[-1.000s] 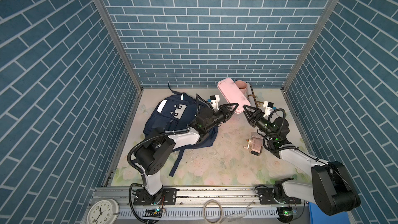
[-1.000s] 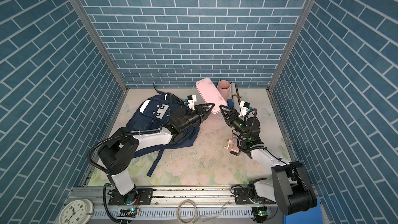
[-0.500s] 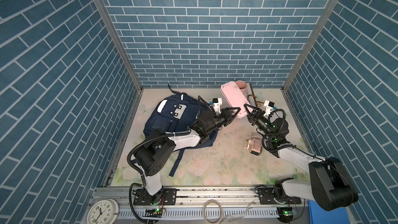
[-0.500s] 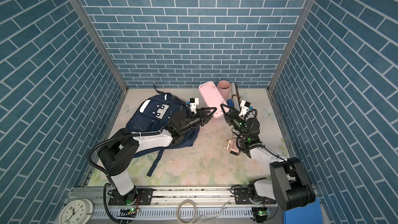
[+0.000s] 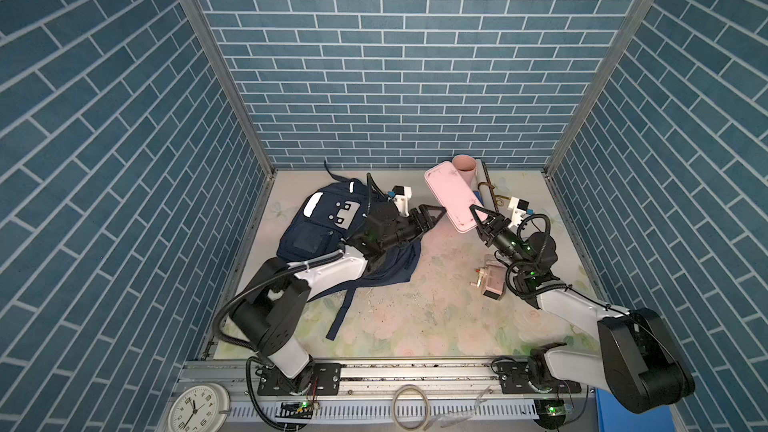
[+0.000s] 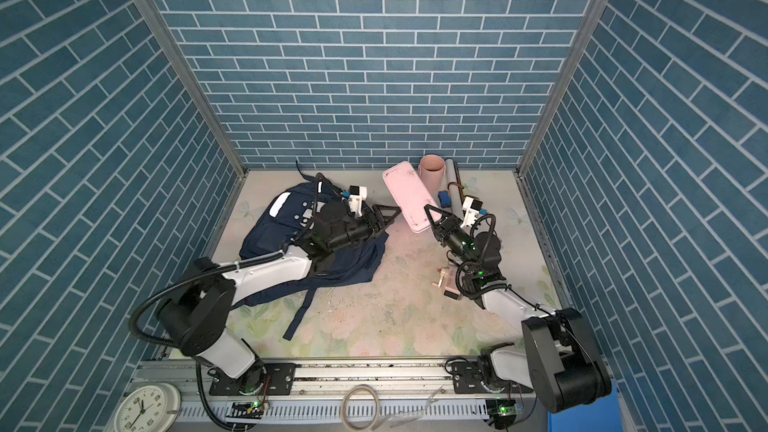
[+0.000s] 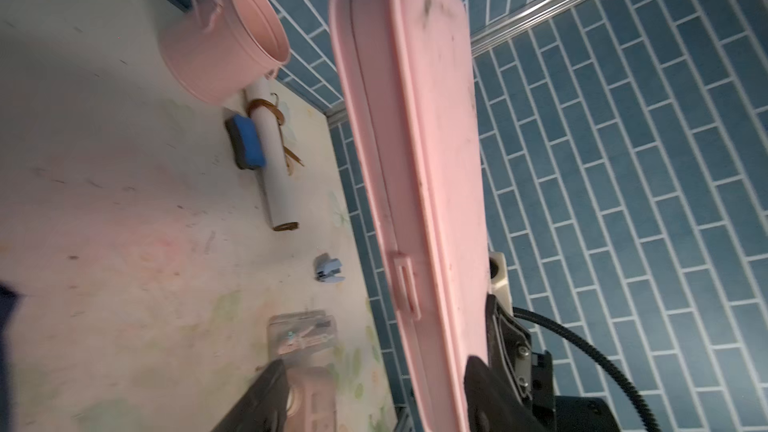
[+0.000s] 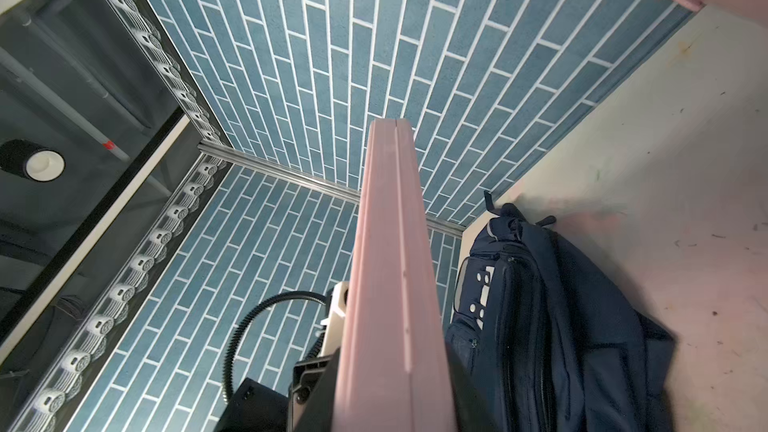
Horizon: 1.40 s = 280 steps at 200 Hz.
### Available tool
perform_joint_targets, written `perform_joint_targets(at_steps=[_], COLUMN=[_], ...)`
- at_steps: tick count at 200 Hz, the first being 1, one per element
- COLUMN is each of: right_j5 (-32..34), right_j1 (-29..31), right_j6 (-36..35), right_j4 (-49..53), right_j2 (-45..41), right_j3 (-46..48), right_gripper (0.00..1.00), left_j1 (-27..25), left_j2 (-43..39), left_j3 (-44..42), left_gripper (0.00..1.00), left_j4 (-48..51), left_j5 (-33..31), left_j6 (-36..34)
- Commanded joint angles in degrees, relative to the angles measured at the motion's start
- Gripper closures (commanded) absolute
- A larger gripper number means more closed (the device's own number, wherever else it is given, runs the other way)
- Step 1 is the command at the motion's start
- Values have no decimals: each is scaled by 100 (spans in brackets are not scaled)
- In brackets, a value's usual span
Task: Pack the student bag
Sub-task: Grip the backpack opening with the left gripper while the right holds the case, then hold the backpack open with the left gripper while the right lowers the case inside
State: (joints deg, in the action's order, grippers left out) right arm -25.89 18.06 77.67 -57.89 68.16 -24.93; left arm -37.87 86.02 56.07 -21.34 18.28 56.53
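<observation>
The right gripper (image 5: 478, 218) clamps only one end of the long pink plastic case (image 5: 451, 193); the left gripper (image 5: 436, 214) gapes beside it. It could swing loose before reaching the navy fabric student bag (image 5: 316, 234) under the left arm (image 5: 328, 272).

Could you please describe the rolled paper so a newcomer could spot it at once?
Look along the foot of the blue brick back wall: right of its middle stands a pink bucket. The rolled paper lies on the table right beside that bucket. It is the only white tube there, tied with brown cord, unlike the short blue eraser next to it.
</observation>
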Motion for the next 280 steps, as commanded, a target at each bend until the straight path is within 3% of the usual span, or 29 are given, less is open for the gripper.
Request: perform_joint_targets(at_steps=[1,16,35,69,137,156,194,220,280], right_j5=[139,171,133,103,6,-69,-105,-77,-461], right_j1=[4,6,8,4,4,4,4,19,486], right_j6=[-656,-845,-1045,-1308,-1526,-1527,-1671,-1684,-1686], right_j4=[680,996,1306,1799,2015,1983,2346,2753,3295], right_j2=[-398,-509,-572,-594,-457,-370,-476,-723,-833], right_j3=[-107,-91,-147,-297,-331,-354,-434,-384,-519], right_gripper=[84,84,84,86,86,87,87,88,89], left_j1=[41,94,141,121,54,52,-40,-12,304], left_j2=[-471,-499,-369,142,837,892,405,-354,-647], left_j3=[479,583,433,200,255,228,465,763,1871], left_gripper=[32,32,32,32,35,45,100,100,100], left_j4=[3041,4032,4568,4480,4624,4481,4560,4646,4800], left_j5=[-1147,-1760,-2202,-2254,-3666,-3727,-3937,-4042,-2941], left_j6=[-2221,-2860,-3274,-3626,-3701,-3719,-3751,-3803,-3931])
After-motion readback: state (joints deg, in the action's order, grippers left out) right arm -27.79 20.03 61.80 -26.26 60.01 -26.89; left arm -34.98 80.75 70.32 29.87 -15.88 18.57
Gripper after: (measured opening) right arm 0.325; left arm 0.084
